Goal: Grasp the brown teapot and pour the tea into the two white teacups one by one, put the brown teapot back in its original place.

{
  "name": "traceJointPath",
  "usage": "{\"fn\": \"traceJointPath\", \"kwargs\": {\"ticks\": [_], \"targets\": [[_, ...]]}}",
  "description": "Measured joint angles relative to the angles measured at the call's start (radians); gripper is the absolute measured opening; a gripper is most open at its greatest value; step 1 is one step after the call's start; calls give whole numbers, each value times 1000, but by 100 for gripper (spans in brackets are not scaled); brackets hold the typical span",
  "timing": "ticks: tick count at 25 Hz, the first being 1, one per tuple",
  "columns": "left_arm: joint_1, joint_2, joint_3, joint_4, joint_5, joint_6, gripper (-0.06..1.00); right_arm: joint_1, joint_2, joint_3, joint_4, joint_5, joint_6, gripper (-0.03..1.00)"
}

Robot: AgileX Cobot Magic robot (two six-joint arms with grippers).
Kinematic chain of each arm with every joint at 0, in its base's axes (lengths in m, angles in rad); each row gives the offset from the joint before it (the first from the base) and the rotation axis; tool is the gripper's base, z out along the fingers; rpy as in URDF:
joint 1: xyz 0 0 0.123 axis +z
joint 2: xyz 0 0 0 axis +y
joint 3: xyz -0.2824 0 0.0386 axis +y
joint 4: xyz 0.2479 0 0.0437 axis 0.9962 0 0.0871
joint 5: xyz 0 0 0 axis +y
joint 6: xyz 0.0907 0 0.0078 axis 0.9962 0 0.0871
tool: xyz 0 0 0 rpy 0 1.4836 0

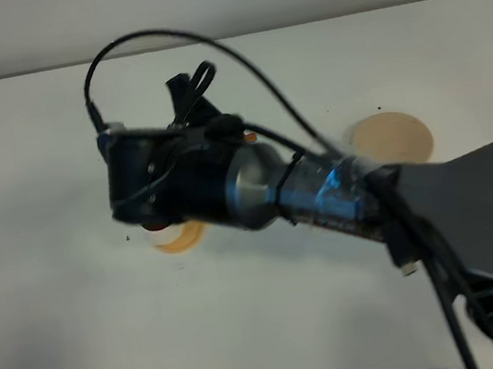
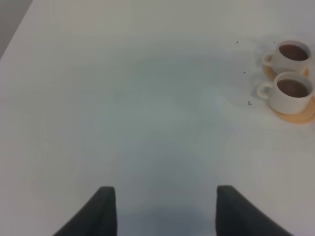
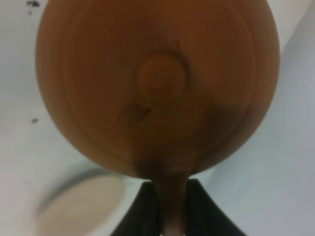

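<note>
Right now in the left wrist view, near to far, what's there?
Left pincer fingertips at the near edge → bare white table → nearer white teacup holding tea → farther white teacup, also filled.

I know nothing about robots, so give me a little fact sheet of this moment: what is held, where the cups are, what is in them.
held: squat orange-brown clay teapot, handle between the right gripper jaws
cups: two small white ceramic teacups on orange round coasters
contents: dark reddish-brown tea in both cups
return spot: pale beige round disc, bare
left gripper: open, holding nothing, above the white table
</note>
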Motion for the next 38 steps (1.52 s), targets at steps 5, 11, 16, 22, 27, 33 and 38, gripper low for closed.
{"fn": "traceJointPath", "kwargs": {"ticks": [5, 11, 16, 22, 27, 33, 38], "targets": [[0, 0, 0, 0, 0, -2, 45, -65, -64, 0, 233, 2, 94, 9], [0, 0, 0, 0, 0, -2, 45, -137, -77, 23, 491, 5, 154, 9], [0, 0, 0, 0, 0, -2, 45, -167, -77, 137, 555, -37, 157, 9], [0, 0, 0, 0, 0, -1, 45, -184, -77, 204, 583, -146, 158, 9], [0, 0, 0, 0, 0, -1, 45, -211, -121, 209, 563, -146, 172, 9], [0, 0, 0, 0, 0, -1, 45, -352, -195, 209, 591, -69, 249, 9], [0, 0, 0, 0, 0, -1, 45, -498, -240, 257, 627, -69, 281, 9]]}}
